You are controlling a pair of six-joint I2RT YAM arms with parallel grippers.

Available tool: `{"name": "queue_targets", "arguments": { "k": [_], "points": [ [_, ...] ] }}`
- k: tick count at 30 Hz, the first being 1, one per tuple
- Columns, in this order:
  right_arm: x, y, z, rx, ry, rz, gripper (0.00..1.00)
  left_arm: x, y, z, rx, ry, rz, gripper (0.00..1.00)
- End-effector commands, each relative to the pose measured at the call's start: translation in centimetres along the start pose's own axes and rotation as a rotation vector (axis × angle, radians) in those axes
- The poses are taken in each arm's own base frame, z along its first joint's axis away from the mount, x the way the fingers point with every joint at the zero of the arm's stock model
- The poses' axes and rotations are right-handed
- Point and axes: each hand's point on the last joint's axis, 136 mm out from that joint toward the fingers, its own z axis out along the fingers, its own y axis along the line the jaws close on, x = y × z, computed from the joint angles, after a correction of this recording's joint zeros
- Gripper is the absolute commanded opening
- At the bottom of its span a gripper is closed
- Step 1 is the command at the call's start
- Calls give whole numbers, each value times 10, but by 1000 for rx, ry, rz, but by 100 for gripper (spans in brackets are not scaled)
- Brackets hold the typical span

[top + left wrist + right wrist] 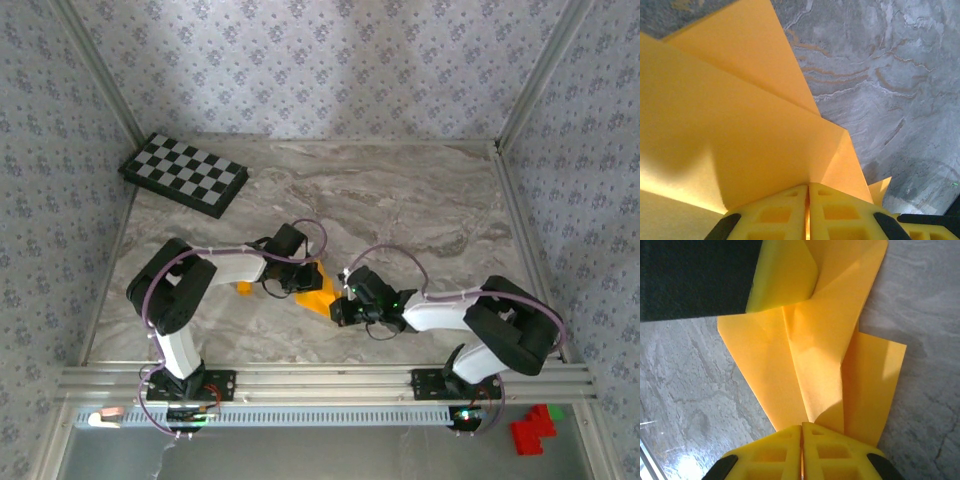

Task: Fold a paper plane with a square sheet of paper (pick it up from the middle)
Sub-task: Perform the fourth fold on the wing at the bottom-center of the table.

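The square sheet of paper is thin orange-yellow paper, folded into several layered flaps, and lies in the middle of the marble table between both arms. My left gripper is shut on its left part. In the left wrist view the two yellow jaws meet with a paper edge pinched between them. My right gripper is shut on the paper's right end. The right wrist view has the jaws closed on a long creased strip, with a left finger gripping its far end.
A small orange block lies on the table just left of the paper, under the left arm. A black-and-white checkered board sits at the back left corner. Red blocks lie below the front rail at the right.
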Motion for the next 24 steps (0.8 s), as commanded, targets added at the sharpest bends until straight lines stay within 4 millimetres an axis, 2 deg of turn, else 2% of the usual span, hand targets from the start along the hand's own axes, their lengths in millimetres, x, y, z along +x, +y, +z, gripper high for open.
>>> {"name": "queue_targets", "arguments": {
  "k": [1,18,24],
  "points": [
    [50,-33,-4,110,154,54,10,9,50,11,-175,25,-46,10],
    [71,-41,-25,135,180,52,8,9,57,15,-193,31,-58,9],
    [65,-36,-38,127,157,32,8,9,56,15,-192,35,-55,9]
  ]
}}
